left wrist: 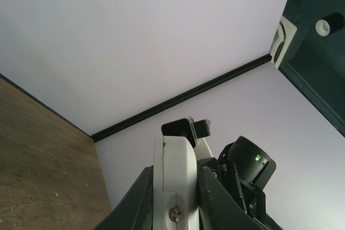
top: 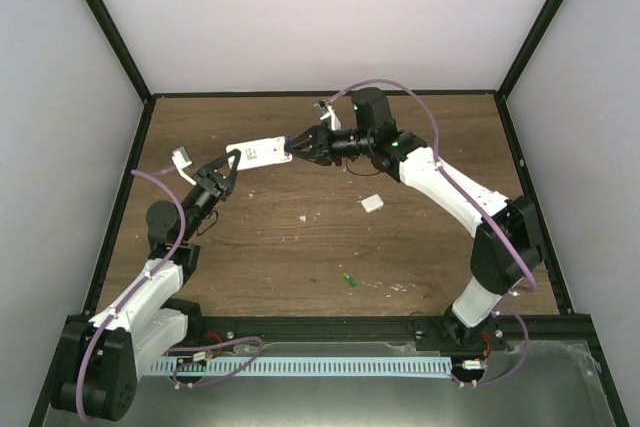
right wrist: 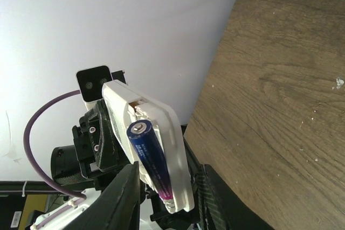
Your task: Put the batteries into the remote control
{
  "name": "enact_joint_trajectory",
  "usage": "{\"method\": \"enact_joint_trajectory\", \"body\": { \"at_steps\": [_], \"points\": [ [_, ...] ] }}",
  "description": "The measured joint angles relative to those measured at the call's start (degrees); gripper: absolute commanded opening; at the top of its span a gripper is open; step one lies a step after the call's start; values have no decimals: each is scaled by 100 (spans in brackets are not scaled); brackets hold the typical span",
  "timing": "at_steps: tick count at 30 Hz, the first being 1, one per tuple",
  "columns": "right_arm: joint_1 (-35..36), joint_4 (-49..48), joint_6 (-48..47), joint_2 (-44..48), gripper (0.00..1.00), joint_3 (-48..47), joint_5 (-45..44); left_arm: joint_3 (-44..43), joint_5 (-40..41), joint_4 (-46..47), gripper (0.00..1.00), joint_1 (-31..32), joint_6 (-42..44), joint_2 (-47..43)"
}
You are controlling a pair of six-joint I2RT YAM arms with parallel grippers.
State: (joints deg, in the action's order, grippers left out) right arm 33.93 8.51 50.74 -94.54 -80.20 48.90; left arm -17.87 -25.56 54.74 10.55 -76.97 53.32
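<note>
Working inside a white-walled enclosure, over a brown wood-grain table (top: 250, 247). Gripping the remote control (top: 258, 152) in the left hand (top: 232, 162), fingers closed on the smooth white bar's flat faces, holding it raised off the table with its long axis pointing across at the right hand (top: 298, 144). Meeting that free end with the right hand, fingers standing partly apart on either side of it; not pinching anything. Showing, in the right wrist view, the purple-blue battery (right wrist: 151, 157), a slim glossy cylinder with a metal end cap, lying crosswise in the remote's open bay. Judging the coming push as running along the remote's long axis, with the right hand far nearer. Leaving the green battery (top: 349, 280) and a small white square piece (top: 372, 204) lying well apart on the table
</note>
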Motion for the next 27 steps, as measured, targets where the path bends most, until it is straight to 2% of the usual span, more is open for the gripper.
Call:
{"method": "enact_joint_trajectory", "body": {
  "at_steps": [10,15,27],
  "points": [
    [0,87,-122,-74,29,-234,37,0,0,63,0,-2,-37,42],
    [0,293,-256,-98,35,-450,-17,0,2,142,0,-2,-48,46],
    [0,590,-533,-131,37,-802,-256,0,-2,116,0,-2,-59,90]
  ]
}}
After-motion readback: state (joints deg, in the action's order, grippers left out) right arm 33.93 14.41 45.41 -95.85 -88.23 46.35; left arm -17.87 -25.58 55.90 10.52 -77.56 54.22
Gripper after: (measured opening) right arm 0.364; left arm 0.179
